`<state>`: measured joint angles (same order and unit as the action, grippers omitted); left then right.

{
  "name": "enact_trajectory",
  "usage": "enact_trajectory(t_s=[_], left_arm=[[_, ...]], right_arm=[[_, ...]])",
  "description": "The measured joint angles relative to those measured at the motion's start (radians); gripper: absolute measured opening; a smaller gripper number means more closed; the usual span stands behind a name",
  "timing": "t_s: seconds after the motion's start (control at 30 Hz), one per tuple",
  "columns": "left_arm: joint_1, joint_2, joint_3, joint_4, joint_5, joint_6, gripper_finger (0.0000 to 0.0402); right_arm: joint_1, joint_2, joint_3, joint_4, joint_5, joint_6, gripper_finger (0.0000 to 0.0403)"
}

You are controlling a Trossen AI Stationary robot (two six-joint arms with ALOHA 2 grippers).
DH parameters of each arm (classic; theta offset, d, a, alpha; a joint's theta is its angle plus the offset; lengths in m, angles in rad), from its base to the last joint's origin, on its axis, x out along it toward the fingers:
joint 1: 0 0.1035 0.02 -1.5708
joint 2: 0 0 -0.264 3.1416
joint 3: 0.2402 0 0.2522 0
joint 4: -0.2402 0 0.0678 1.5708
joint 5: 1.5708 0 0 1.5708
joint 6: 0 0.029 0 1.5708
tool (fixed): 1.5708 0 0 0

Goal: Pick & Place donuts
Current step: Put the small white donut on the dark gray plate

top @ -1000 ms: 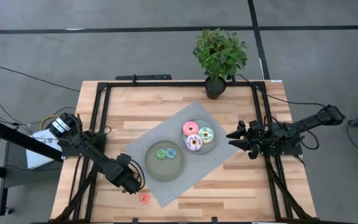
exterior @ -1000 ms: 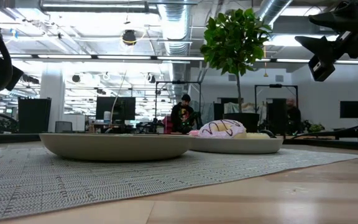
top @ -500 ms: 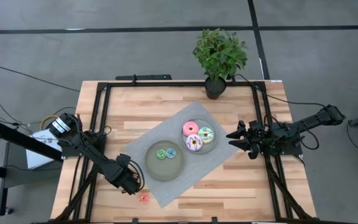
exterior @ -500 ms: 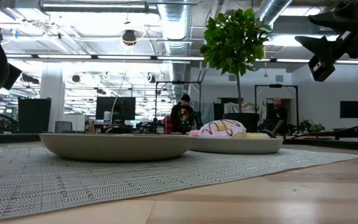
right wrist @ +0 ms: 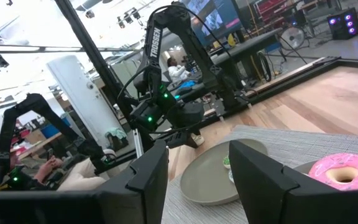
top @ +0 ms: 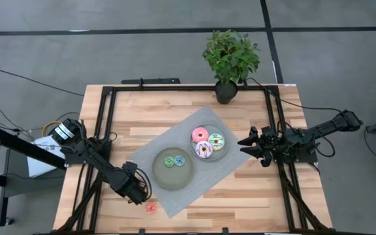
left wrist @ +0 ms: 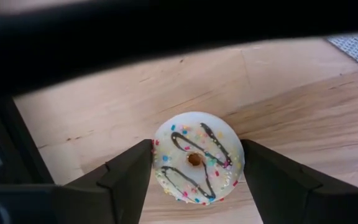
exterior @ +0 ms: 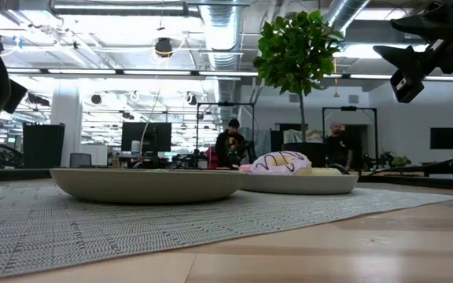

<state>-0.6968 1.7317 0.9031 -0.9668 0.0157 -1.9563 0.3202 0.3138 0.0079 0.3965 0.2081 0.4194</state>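
Observation:
A small donut (top: 151,207) lies flat on the bare wood near the table's near edge, just off the grey mat; it looks red from above. My left gripper (top: 139,191) is down at the table just left of it, and its two fingers are at the sides of another small donut, pale with dark drizzle, in the wrist view. The green (top: 169,161) and blue (top: 179,158) tiny donuts lie in the nearer grey plate (top: 172,179). Pink (top: 200,134), purple-white (top: 203,149) and yellow-green (top: 216,140) donuts fill the farther plate (top: 224,149). My right gripper (top: 245,145) waits open at the mat's right. No yellow tiny donut shows.
A grey woven mat (top: 207,179) lies slantwise under both plates. A potted plant (top: 230,59) stands at the far edge. Black frame rails (top: 106,124) run along the table's left and right sides. Bare wood lies around the mat. People show in the room beyond (exterior: 230,145).

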Motion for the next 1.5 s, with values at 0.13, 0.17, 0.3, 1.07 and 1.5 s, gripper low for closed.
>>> enact_trajectory(t_s=[0.13, 0.17, 0.3, 1.07, 1.5], left_arm=[[0.0, 0.0, 0.0, 0.0, -0.005, -0.015, 0.0237], [0.0, 0.0, 0.001, -0.003, -0.005, -0.015, 0.0237], [-0.001, 0.007, 0.038, -0.06, -0.034, -0.014, 0.0237], [0.15, 0.005, 0.265, -0.108, -0.266, 0.391, 0.0237], [0.338, 0.005, 0.305, 0.199, -0.243, 0.784, 0.0237]], right_arm=[[0.0, 0.0, 0.0, 0.0, 0.0, 0.0, 0.0161], [0.0, 0.0, 0.0, 0.0, 0.0, 0.0, 0.016], [0.0, 0.0, 0.0, 0.0, 0.0, 0.0, 0.016], [0.0, 0.0, 0.0, 0.0, 0.001, 0.019, 0.016], [0.0, 0.0, 0.0, 0.0, 0.001, 0.019, 0.0161]])
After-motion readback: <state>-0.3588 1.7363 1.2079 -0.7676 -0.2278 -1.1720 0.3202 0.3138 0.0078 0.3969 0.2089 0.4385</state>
